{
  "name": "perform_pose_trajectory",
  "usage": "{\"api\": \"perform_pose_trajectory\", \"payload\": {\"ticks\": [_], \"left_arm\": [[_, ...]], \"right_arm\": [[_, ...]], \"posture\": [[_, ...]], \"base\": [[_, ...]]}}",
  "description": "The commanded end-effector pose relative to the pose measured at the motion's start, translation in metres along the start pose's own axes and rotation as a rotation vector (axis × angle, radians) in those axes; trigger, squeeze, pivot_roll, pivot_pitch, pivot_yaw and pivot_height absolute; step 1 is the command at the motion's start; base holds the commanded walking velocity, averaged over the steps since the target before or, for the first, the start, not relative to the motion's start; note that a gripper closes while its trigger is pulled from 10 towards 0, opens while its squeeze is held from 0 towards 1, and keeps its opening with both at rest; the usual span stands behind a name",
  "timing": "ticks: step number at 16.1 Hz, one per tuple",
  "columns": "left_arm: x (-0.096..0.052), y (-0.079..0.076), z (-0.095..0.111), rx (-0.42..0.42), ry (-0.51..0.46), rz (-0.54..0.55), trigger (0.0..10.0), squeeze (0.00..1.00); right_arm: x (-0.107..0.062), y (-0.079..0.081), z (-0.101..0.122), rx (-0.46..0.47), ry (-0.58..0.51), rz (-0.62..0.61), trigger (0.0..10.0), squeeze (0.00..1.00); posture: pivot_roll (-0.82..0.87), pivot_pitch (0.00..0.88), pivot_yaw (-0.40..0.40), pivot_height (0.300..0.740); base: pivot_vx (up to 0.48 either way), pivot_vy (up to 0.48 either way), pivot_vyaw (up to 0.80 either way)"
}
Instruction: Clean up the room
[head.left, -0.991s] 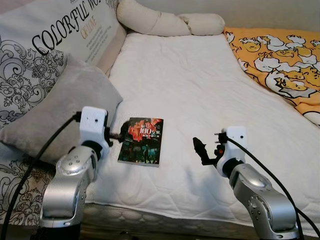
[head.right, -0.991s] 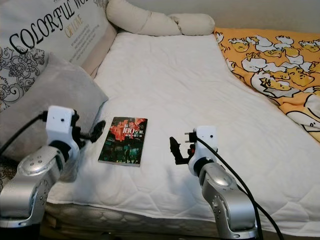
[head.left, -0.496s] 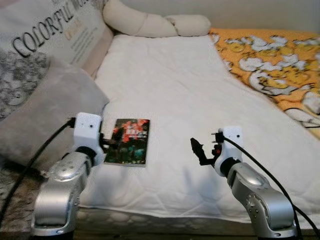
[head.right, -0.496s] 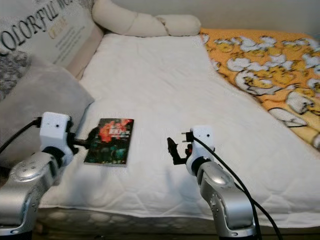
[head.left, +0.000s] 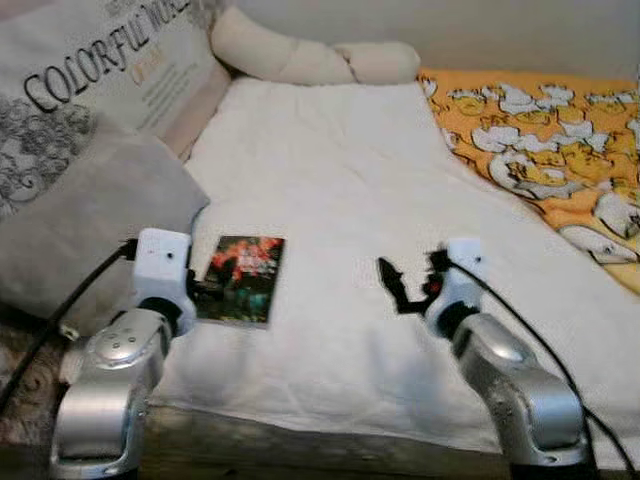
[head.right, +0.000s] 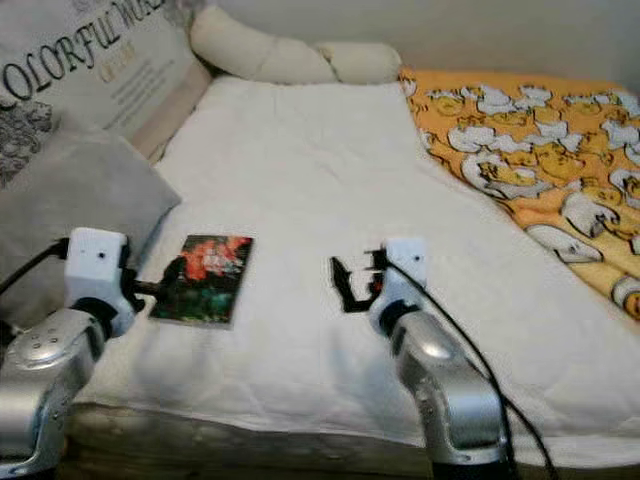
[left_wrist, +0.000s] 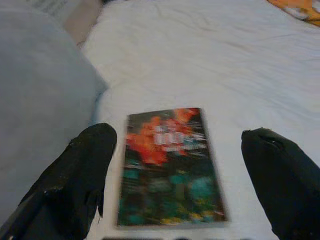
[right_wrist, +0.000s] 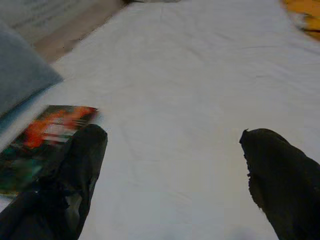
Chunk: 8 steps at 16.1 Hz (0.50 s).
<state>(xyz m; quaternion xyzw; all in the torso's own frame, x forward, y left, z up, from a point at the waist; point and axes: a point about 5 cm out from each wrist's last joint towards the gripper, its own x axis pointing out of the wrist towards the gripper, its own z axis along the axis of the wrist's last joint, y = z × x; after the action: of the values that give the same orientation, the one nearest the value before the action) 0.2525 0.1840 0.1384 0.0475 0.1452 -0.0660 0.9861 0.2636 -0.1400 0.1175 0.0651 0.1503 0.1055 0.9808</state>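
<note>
Two claws: my left gripper (left_wrist: 175, 200) is spread wide with nothing in it, its fingers straddling the near end of the book; my right gripper (right_wrist: 170, 195) is spread too and bare, hovering over plain sheet
Book: the book (head.left: 241, 278) lies flat and face up on the white mattress (head.left: 340, 180), near the front edge, just beside the grey pillow (head.left: 85, 225)
Risk, thin target: the book lies flush on soft quilting, so my fingers may skate over the cover or pinch up sheet instead
Risk, push: a low approach could shove it along the sheet
Risk, pillow: my left arm is close to the pillow and could nudge it
Change: a second ago the book sat slightly further right in my view, and the left claw has come up to the book's near edge
</note>
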Motion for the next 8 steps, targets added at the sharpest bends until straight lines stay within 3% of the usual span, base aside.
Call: {"api": "perform_pose_trajectory", "payload": {"ticks": [1, 8], "left_arm": [[0.0015, 0.0023, 0.0010, 0.007, 0.004, 0.011, 10.0, 1.00], [0.0092, 0.0076, 0.0047, 0.022, -0.010, 0.036, 10.0, 1.00]], "right_arm": [[0.0022, -0.0024, 0.0035, 0.000, -0.016, -0.016, 10.0, 1.00], [0.0102, -0.0109, 0.0100, -0.009, -0.018, -0.072, 10.0, 1.00]], "posture": [[-0.05, 0.000, 0.005, 0.740], [-0.05, 0.000, -0.007, 0.740]], "base": [[0.000, -0.405, 0.00], [0.000, -0.406, 0.00]]}}
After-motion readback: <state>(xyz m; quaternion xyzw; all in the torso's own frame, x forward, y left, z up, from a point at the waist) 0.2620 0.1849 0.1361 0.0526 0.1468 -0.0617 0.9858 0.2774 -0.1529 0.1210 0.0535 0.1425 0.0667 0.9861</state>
